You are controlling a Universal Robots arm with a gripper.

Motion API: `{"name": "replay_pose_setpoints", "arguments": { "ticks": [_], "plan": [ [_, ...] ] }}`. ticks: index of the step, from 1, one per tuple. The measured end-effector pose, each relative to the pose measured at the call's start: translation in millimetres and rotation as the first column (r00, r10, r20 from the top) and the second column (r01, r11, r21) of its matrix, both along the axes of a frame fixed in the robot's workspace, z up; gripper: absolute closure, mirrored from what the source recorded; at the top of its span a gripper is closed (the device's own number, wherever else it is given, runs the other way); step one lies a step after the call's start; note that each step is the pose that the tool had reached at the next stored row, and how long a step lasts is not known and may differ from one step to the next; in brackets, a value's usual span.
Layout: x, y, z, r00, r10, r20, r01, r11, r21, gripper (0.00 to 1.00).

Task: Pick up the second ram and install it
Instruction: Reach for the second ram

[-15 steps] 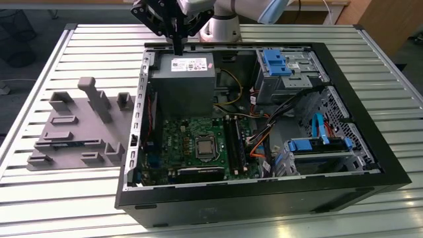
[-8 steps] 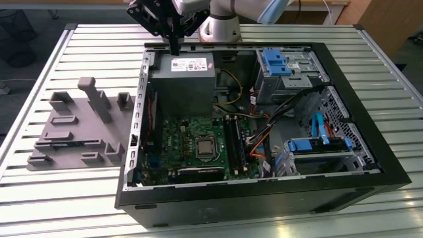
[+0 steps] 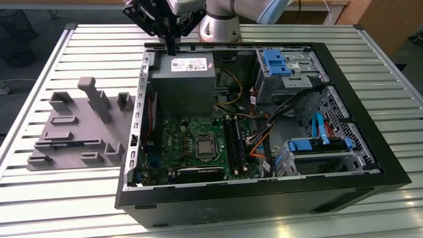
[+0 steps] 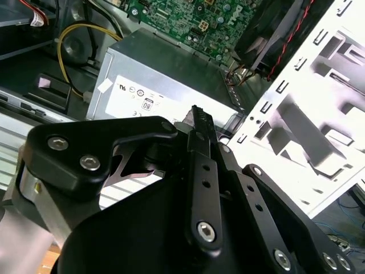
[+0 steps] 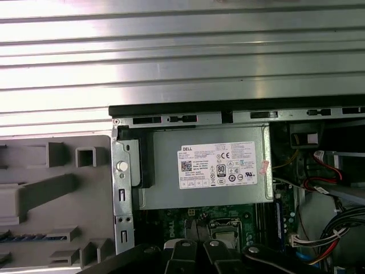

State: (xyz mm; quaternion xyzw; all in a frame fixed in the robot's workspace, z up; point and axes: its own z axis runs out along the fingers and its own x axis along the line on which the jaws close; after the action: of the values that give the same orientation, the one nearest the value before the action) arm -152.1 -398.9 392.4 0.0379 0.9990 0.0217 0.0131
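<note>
Currently the pick-up step is looking like the one in hand, and it is only just getting under way. Well off to the exterior view's left of the fingers, and nearer that camera, the fixture [image 3: 74, 108] is carrying a thin bluish-green strip in one of its slots. I am taking this to be the ram [image 3: 69, 144], though it is too small to be sure. Nothing is touching it.

The gripper [image 3: 172, 48] is hanging over the far rim of the case [image 3: 264, 201], its fingers pressing together into one narrow dark blade with nothing showing between them. Just under the fingertips the power supply [image 3: 182, 84] is sitting. To the exterior view's right of the fingers and nearer the camera, the slots [image 3: 233, 144] are running along the board; whether one is already carrying a stick I cannot tell.

By my reading, the pick is calling for fingers spreading enough to straddle the thin stick, squaring to its flat faces — a narrow board in a slot is offering little to grip.
</note>
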Motion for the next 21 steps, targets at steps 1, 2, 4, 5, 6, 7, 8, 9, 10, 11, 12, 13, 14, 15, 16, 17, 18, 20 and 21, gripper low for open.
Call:
{"name": "replay_pose_setpoints", "arguments": {
  "ticks": [1,2,4,5,6,7,8,9,10,11,12,13,14,15,16,17,18,20,21],
  "plan": [
    [-0.7,0.0,0.0,1.0,0.0,0.0,0.0,1.0,0.0,0.89],
    [-1.4,0.0,0.0,1.0,0.0,0.0,0.0,1.0,0.0,0.89],
    [-2.9,0.0,0.0,1.0,0.0,0.0,0.0,1.0,0.0,0.89],
    [-3.6,0.0,0.0,1.0,0.0,0.0,0.0,1.0,0.0,0.89],
    [-4.4,0.0,0.0,1.0,0.0,0.0,0.0,1.0,0.0,0.89],
    [-5.1,0.0,0.0,1.0,0.0,0.0,0.0,1.0,0.0,0.89],
    [-5.8,0.0,0.0,1.0,0.0,0.0,0.0,1.0,0.0,0.89],
    [-6.6,0.0,0.0,1.0,0.0,0.0,0.0,1.0,0.0,0.89],
    [-7.3,0.0,0.0,1.0,0.0,0.0,0.0,1.0,0.0,0.89],
    [-8.0,0.0,0.0,1.0,0.0,0.0,0.0,1.0,0.0,0.89],
    [-8.7,0.0,0.0,1.0,0.0,0.0,0.0,1.0,0.0,0.89],
    [-9.5,0.0,0.0,1.0,0.0,0.0,0.0,1.0,0.0,0.89],
    [-10.3,0.0,0.0,1.0,0.0,0.0,0.0,1.0,0.0,0.89],
    [-11.2,0.0,0.0,1.0,0.0,0.0,0.0,1.0,0.0,0.89],
    [-12.0,0.0,0.0,1.0,0.0,0.0,0.0,1.0,0.0,0.89],
    [-12.8,0.0,0.0,1.0,0.0,0.0001,0.0,1.0,0.0,0.89],
    [-13.5,0.0,0.0,1.0,0.0,0.0,0.0,1.0,0.0,0.89],
    [-15.1,0.0,0.0,1.0,0.0,0.0,0.0,1.0,0.0,0.89],
    [-15.9,0.0,0.0,1.0,0.0,0.0,0.0,1.0,0.0001,0.89]
  ]
}}
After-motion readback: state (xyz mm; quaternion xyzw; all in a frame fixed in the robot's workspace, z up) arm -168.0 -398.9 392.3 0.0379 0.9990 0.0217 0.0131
